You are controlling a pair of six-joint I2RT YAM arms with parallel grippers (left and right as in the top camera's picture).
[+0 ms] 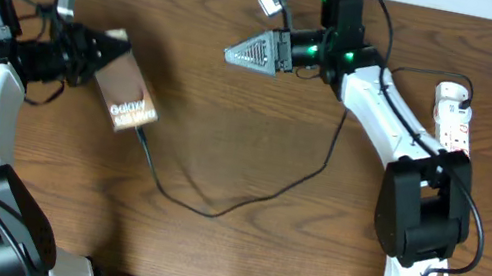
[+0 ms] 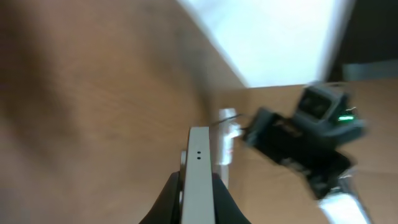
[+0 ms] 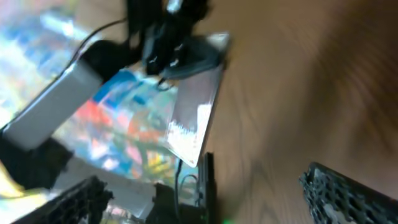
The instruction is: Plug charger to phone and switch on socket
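Overhead, the left gripper (image 1: 102, 60) holds the phone (image 1: 125, 88) at the left of the table (image 1: 257, 130), with the lettered end pointing down and to the right. The charger (image 1: 213, 211) meets that end and loops across the wood toward the right arm, where it passes behind the arm. Whether its tip is actually seated in the phone cannot be told. The socket (image 1: 454, 114) lies at the far right, beside the right arm's forearm and well apart from the phone. The right gripper (image 1: 236, 53) hangs over the upper middle of the table, pointing left toward the phone. From above it reads as one light grey wedge, so its opening does not show there. The right wrist view settles it: its fingers (image 3: 348, 186) stand wide apart at the bottom corners with nothing between them. That view also shows the phone's glossy face, brownish-grey with white lettering, as the overhead does. The blurred left wrist view shows the phone edge-on as a pale strip, with the left fingers (image 2: 166, 199) clamped on either side.
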